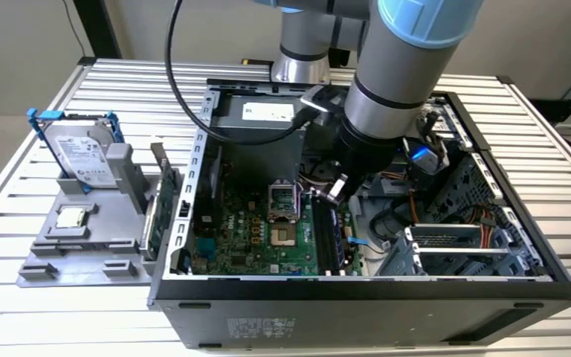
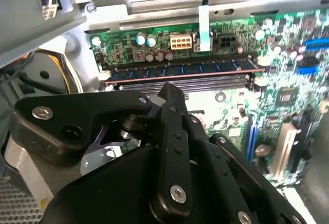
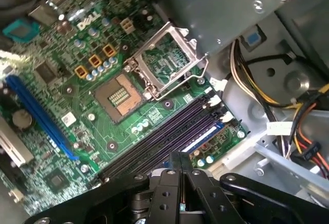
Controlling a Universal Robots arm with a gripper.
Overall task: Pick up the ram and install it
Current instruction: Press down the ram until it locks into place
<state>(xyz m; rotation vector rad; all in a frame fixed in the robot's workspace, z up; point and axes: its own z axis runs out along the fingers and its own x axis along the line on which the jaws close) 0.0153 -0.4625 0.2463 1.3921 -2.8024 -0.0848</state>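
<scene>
Inside the open computer case (image 1: 365, 286) on the slatted counter (image 1: 47, 312) | green motherboard (image 3: 77, 106), empty processor socket (image 3: 121, 95), yellow and black cables (image 3: 267, 106) beside the slots | ram (image 2: 180, 71) seated in a black slot, at the board's edge | tool (image 3: 180, 167) above the slots, fingers closed together, holding nothing

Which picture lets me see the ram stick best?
The second wrist view: the ram runs across it as a long blue stick with dark chips, seated in a motherboard slot, beyond the claw. The first wrist view shows a short blue stretch beside the dark slots. In the exterior view it is only a thin blue strip beside the dark slots.
</scene>
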